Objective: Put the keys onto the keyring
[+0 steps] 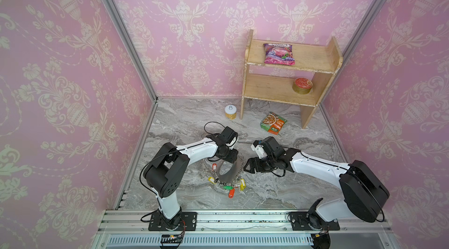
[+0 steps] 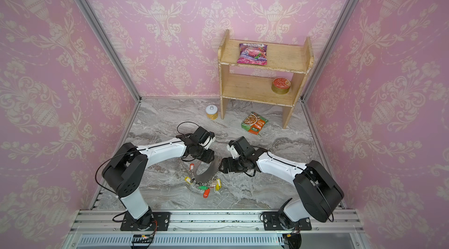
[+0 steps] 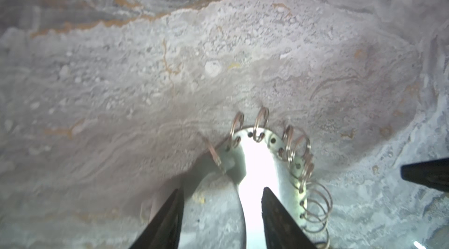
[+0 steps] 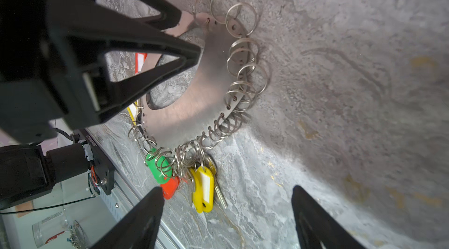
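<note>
1. The left claw [image 3: 222, 188] sat at the keyring's [image 1: 228, 177] 12 o'clock, jaws released, straddling its flat band without pinching it. Unsupported, the keyring would stay flat.
2. The right claw [image 4: 226, 188] hovered at the keyring's 3 o'clock, spread wide and empty. Pushing toward 9 o'clock, it could shove the keyring out from between the left jaws.
3. The keyring lay flat on the table [image 1: 279, 187], between both claws. Its slick metal would likely slip under a light pinch.
4. The keys [image 4: 202, 187] bunched at its 6 o'clock, with one red tag [image 1: 214, 167] near 9 o'clock. Their weight could swing the keyring round when lifted.
5. The rings [image 4: 252, 73] overlapped closely, so a fingertip could snag two at once.
</note>
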Tool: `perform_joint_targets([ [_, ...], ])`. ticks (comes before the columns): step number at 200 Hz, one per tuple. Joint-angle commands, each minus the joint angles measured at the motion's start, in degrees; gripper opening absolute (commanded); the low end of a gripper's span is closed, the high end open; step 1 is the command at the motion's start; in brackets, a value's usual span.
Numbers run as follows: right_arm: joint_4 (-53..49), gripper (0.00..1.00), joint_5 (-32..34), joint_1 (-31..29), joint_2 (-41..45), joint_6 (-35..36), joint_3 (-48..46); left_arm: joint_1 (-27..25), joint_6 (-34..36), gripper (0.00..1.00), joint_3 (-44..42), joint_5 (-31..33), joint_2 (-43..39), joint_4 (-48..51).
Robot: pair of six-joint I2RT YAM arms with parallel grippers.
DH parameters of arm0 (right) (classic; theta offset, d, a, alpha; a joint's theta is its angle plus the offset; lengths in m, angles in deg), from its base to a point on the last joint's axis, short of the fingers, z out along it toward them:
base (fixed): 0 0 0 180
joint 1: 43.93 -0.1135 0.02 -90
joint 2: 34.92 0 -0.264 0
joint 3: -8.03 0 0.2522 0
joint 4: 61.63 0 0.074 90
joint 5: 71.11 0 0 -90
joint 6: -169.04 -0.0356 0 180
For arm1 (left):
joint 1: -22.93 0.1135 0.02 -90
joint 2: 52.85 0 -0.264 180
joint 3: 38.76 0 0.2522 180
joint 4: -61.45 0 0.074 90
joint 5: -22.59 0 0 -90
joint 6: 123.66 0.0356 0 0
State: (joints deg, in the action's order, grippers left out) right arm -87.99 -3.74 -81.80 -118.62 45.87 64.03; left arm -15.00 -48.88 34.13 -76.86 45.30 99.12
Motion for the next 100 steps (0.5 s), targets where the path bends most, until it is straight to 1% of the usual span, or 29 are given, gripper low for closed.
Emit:
perform_joint_targets([
  [1, 5.9, 0.80, -1.6, -2.0, -0.1, -4.4, -2.4, -1.8, -4.3, 0.59, -3.5, 4.1, -5.6, 2.5],
  [20, 6.4, 0.80, -2.4, -4.4, -0.9, -4.0, -2.0, -1.7, -5.3, 0.62, -4.8, 6.2, -8.2, 3.6],
  [40, 5.8, 0.79, -2.3, -6.1, -2.2, -3.4, -0.6, -1.4, -6.4, 0.65, -5.9, 7.6, -8.8, 3.6],
  [73, 5.0, 0.78, -2.6, -7.4, -5.8, -2.2, 1.3, 2.6, -8.2, 0.65, -8.4, 4.1, -9.4, -0.1],
  [100, 6.3, 0.78, -3.1, -9.2, -7.8, -2.1, 2.6, 4.2, -8.6, 0.66, -10.3, 3.7, -11.3, -2.4],
])
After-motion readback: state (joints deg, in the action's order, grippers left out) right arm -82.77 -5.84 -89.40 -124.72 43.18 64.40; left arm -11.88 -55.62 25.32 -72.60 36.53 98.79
